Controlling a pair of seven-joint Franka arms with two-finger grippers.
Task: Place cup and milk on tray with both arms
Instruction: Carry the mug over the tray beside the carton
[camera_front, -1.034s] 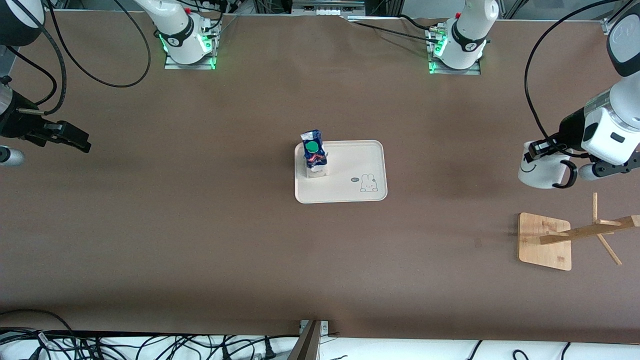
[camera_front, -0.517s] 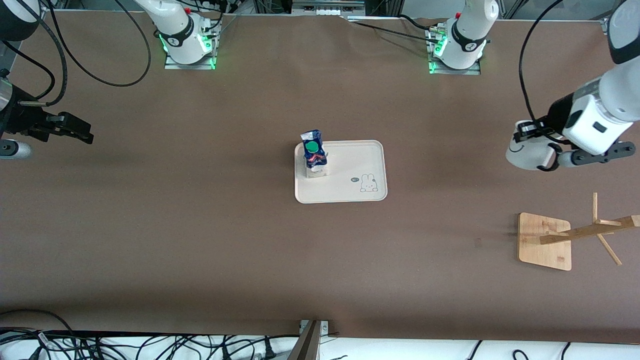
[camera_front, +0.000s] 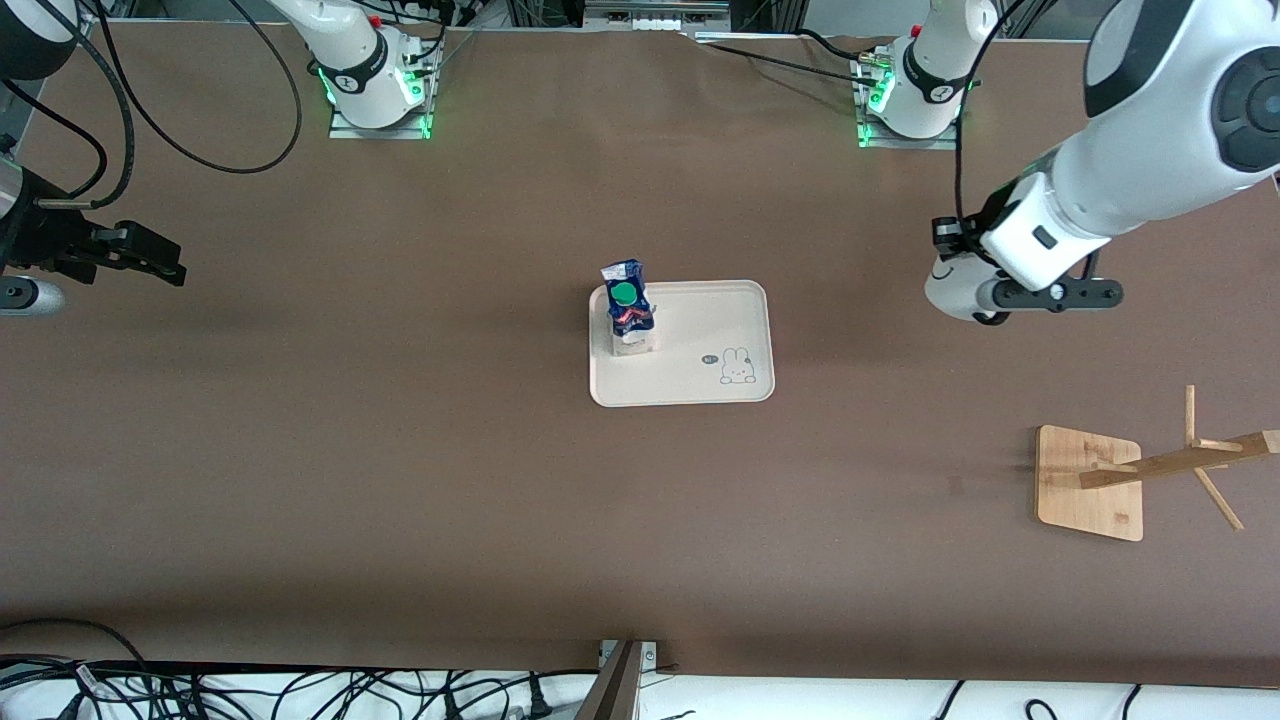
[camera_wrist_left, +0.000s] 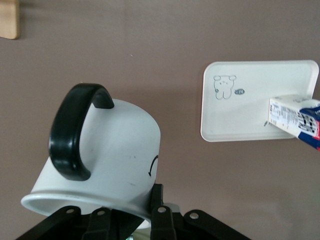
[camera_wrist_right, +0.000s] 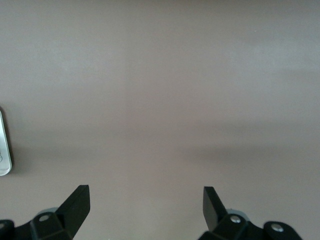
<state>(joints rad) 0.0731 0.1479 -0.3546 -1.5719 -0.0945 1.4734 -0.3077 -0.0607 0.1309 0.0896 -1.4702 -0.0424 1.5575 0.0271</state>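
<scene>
The milk (camera_front: 628, 312), a dark blue and white carton with a green cap, stands on the cream tray (camera_front: 700, 370) at its end toward the right arm. My left gripper (camera_front: 952, 262) is shut on the rim of the white cup (camera_front: 950, 290) and holds it in the air over bare table, between the tray and the left arm's end. In the left wrist view the cup (camera_wrist_left: 115, 150) shows its black handle (camera_wrist_left: 70, 130), with the tray (camera_wrist_left: 245, 110) and milk (camera_wrist_left: 295, 120) farther off. My right gripper (camera_front: 150, 265) is open and empty over the right arm's end of the table; it shows open in its wrist view (camera_wrist_right: 146, 197).
A wooden rack (camera_front: 1160, 468) with a flat base (camera_front: 1085, 485) stands near the left arm's end, nearer to the front camera than the cup. Cables lie along the table's front edge.
My left gripper has carried the cup up and toward the tray, away from the rack. The right gripper has shifted slightly. The milk and tray have not moved.
</scene>
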